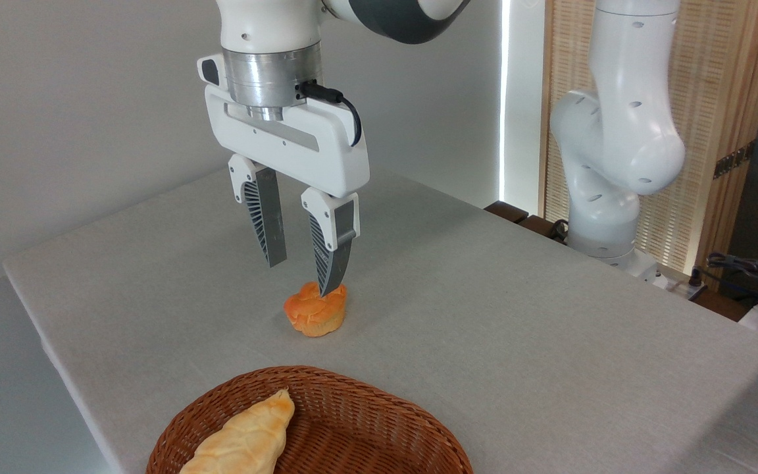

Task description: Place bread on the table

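1. the long pale golden braided bread (244,440) lies inside the brown woven wicker basket (379,421) at the light grey tabletop's (517,316) near edge.
2. beyond the basket, the white pincer (304,276) hangs spread apart, empty, over a small round orange bun (315,311).

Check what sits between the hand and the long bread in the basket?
Fixed camera: the small orange bun sits on the table just under the open hand; then bare cloth, then the basket rim before the bread.

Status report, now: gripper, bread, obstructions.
Gripper open, empty, above orange bun on table. Bread lying in wicker basket, not yet moved. Nothing blocking the basket.
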You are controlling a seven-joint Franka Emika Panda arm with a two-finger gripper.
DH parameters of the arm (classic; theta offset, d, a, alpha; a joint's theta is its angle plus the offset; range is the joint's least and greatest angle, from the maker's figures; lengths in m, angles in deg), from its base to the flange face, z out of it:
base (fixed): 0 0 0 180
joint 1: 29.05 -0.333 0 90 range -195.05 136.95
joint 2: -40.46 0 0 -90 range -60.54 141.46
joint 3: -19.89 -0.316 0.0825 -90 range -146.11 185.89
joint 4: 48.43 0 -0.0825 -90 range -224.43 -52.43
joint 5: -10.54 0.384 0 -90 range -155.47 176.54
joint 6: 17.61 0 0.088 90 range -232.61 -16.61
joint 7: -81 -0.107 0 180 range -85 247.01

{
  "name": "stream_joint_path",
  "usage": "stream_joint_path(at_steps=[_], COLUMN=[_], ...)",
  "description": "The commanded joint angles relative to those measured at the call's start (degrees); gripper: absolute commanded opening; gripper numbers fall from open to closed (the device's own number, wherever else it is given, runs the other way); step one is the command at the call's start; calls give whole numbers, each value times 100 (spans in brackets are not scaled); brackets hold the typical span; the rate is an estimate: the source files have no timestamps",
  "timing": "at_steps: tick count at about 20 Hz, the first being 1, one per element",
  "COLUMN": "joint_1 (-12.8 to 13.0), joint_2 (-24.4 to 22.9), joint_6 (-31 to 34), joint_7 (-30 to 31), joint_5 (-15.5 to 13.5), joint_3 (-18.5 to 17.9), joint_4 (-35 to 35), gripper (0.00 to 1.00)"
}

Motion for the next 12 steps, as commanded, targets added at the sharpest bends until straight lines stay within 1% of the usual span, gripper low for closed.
stream_joint_path(at_steps=[1, 5, 12], joint_1=[-3, -3, -3], joint_2=[85, 94, 121], joint_6=[-84, -93, -93], joint_7=[-28, -37, -37], joint_5=[-90, -91, -91], joint_3=[-140, -202, -202], joint_4=[211, 238, 247], gripper=[100, 100, 100])
